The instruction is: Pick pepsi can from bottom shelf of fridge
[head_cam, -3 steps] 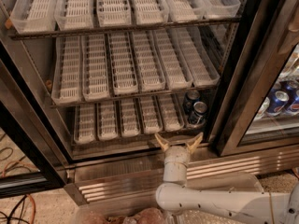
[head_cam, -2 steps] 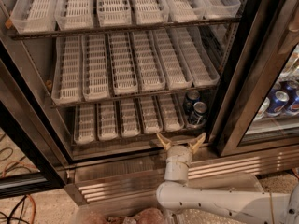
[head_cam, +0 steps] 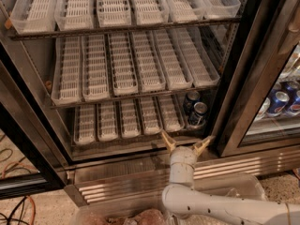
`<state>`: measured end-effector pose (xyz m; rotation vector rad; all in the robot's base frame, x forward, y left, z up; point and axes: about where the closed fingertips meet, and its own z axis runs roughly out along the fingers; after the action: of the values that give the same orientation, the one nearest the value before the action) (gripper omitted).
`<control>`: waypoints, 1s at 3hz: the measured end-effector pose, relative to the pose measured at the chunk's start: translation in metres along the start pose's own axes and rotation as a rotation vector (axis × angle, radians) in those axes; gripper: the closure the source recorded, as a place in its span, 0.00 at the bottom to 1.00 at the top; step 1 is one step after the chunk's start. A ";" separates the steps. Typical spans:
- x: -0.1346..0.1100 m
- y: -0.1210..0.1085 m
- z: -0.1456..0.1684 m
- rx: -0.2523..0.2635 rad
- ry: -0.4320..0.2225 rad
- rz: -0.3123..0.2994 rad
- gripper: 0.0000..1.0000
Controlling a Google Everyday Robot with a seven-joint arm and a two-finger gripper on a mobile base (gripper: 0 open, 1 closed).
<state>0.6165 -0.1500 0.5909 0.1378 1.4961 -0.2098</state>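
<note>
Here the gripper [head_cam: 186, 142] sits low in front of the open fridge [head_cam: 35, 102], just above the ribbed steel base [head_cam: 122, 182] and right at the front lip of the bottom shelf [head_cam: 112, 142]. Its two tan fingers [head_cam: 167, 139] are spread wide in a V, tips pointing up and into the cooler. Nothing lies between them, and they touch no can. The white arm [head_cam: 180, 172] rises to it from the lower edge of the view.

The pepsi can [head_cam: 199, 113] stands upright at the right end of the bottom shelf, beside the last of the short white slotted trays [head_cam: 126, 118], with its silver top catching the light. A second dark can [head_cam: 191, 99] stands just behind it, deeper in the shelf, the two close together or touching. The nearer can is just beyond and slightly left of the gripper's right finger, near but apart from it.

Behind the glass door [head_cam: 276, 111] on the right, brighter blue cans [head_cam: 278, 101] with red-white logos sit in the neighbouring compartment.
</note>
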 end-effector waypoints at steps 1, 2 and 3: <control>-0.017 0.008 -0.020 -0.058 0.020 0.071 0.00; -0.017 0.016 -0.027 -0.091 0.040 0.103 0.00; -0.004 0.023 -0.020 -0.106 0.044 0.120 0.00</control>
<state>0.6018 -0.1234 0.5922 0.1474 1.5339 -0.0305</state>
